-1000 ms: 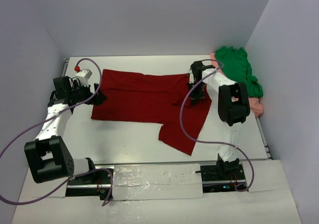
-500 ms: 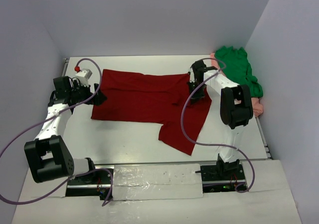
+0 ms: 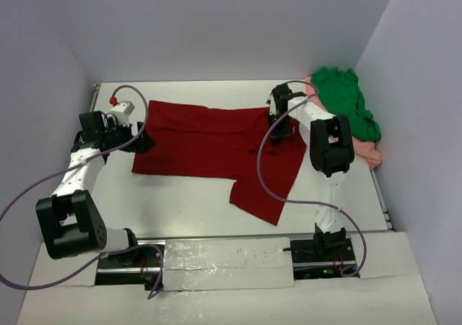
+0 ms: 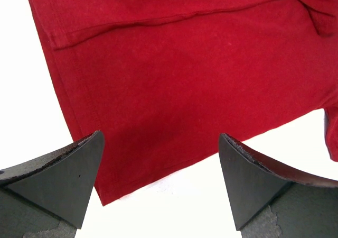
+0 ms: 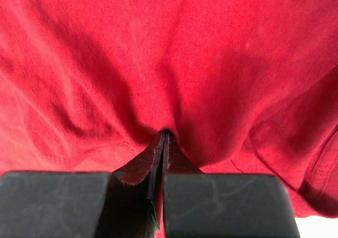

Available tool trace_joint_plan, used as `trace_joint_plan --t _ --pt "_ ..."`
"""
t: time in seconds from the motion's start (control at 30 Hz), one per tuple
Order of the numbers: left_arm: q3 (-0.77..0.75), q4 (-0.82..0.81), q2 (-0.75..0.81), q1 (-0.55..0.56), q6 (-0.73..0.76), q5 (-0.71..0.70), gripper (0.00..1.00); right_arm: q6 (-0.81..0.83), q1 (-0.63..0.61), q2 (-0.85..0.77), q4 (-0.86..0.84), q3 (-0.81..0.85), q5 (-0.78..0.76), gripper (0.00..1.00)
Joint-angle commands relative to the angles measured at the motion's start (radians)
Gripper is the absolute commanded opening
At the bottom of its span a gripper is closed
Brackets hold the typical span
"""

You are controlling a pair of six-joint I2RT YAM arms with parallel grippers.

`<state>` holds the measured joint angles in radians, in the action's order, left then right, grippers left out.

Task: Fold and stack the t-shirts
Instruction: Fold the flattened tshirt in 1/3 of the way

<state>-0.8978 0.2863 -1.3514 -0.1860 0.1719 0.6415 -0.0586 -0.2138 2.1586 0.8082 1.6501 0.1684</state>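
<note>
The dark red t-shirt [image 3: 209, 141] lies spread flat across the table, one sleeve trailing toward the front [image 3: 263, 195]. My left gripper [image 3: 142, 139] sits open at the shirt's left edge; in the left wrist view its fingers [image 4: 58, 174] stand wide apart over the shirt's hem corner [image 4: 158, 116] and bare table, holding nothing. My right gripper [image 3: 278, 132] rests on the shirt's right part. In the right wrist view it [image 5: 165, 136] is shut, pinching a bunched fold of red cloth [image 5: 158, 53]. The green t-shirt [image 3: 346, 101] and the salmon pink t-shirt [image 3: 368, 154] are heaped at the back right.
White walls enclose the table on the left, back and right. The heap of green and pink shirts leans against the right wall beside my right arm [image 3: 328, 141]. Purple cables loop off both arms. The arm bases and a foil-covered strip [image 3: 224, 260] line the near edge.
My right arm has shifted slightly to the left, still pinching the red cloth. The left arm has barely moved and stays open.
</note>
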Motion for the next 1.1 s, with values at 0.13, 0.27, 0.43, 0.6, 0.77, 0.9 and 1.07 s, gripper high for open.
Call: trace_joint_plan --t 0.13,0.27,0.43,0.6,0.77,0.9,1.07 --pt "-0.050 -0.016 -0.044 -0.015 0.028 0.014 0.99 -0.018 -0.007 0.109 0.097 0.157 0.042 0.00" --pt "-0.067 -0.009 -0.063 -0.020 0.029 0.014 0.99 -0.027 -0.007 0.164 0.137 0.253 0.048 0.00" --pt "-0.076 -0.012 -0.080 -0.020 0.032 0.017 0.99 -0.030 -0.001 0.231 0.157 0.381 0.007 0.00" --pt "-0.085 0.002 -0.081 -0.023 0.038 0.014 0.99 -0.030 0.005 0.312 0.194 0.542 -0.039 0.00" --pt "-0.079 0.004 -0.080 -0.027 0.040 0.014 0.99 -0.026 0.014 0.348 0.213 0.619 -0.069 0.00" --pt "-0.069 -0.003 -0.069 -0.027 0.041 0.014 0.99 -0.021 0.021 0.320 0.192 0.571 -0.066 0.00" --pt "-0.044 -0.030 -0.014 -0.027 0.029 0.036 0.99 0.017 0.021 0.143 0.057 0.410 0.006 0.09"
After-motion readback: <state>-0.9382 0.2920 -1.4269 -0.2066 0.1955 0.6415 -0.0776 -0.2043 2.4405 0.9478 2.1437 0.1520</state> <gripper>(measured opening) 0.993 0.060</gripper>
